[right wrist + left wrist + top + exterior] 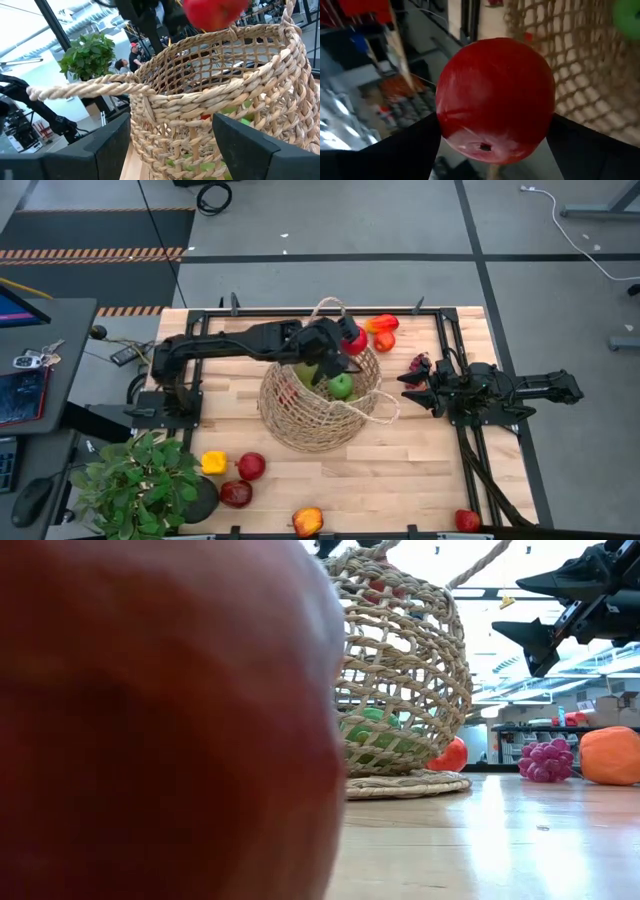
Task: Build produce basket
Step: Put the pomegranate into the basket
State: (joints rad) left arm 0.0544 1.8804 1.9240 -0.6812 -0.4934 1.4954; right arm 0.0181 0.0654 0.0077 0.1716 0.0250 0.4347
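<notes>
1. Right now my left gripper is clenched on a glossy round red fruit, one dark finger on each side of it, held over the far rim of the large round tan wicker basket
2. That basket of loose, see-through weave stands near the middle of the pale wooden table, and one thin loop handle hangs toward my right side
3. Inside it lies a bright green round fruit, with more green showing through the weave in the low view
4. My right gripper hangs above the table just beside the basket on the right, fingers spread and holding nothing, pointed at the basket wall
5. Other produce sits outside: an orange-red pair beyond the basket, a purple grape bunch near my right gripper, and yellow, red and dark red pieces near the leafy green potted plant
</notes>
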